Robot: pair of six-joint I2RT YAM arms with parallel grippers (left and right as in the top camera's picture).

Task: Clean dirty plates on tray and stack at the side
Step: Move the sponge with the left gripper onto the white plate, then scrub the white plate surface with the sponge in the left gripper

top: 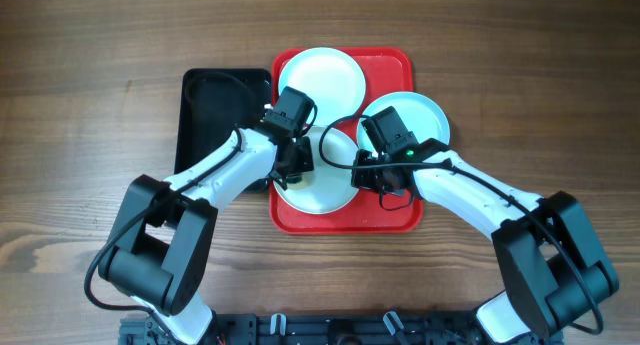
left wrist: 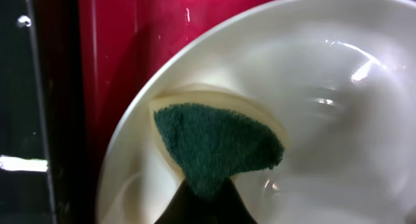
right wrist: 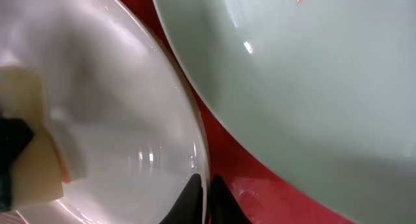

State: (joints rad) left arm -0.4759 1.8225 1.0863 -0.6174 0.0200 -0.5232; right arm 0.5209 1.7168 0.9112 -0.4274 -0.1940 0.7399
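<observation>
Slip risk first: right gripper (right wrist: 208,188) is pinched shut on the thin rim of the near white plate (top: 325,190), which lies on the red tray (top: 400,217). Scrub force could twist it loose or shove it into the aqua plate (top: 425,115) alongside. Meanwhile left gripper (top: 294,165) is clamped on a green-faced sponge (left wrist: 214,146) pressed to that plate, seemingly w/ a shallow hold, so it may pop out. No brands or text legible.

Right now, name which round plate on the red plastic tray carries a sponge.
The white plate nearest the robot: only it has the green sponge on it.
</observation>
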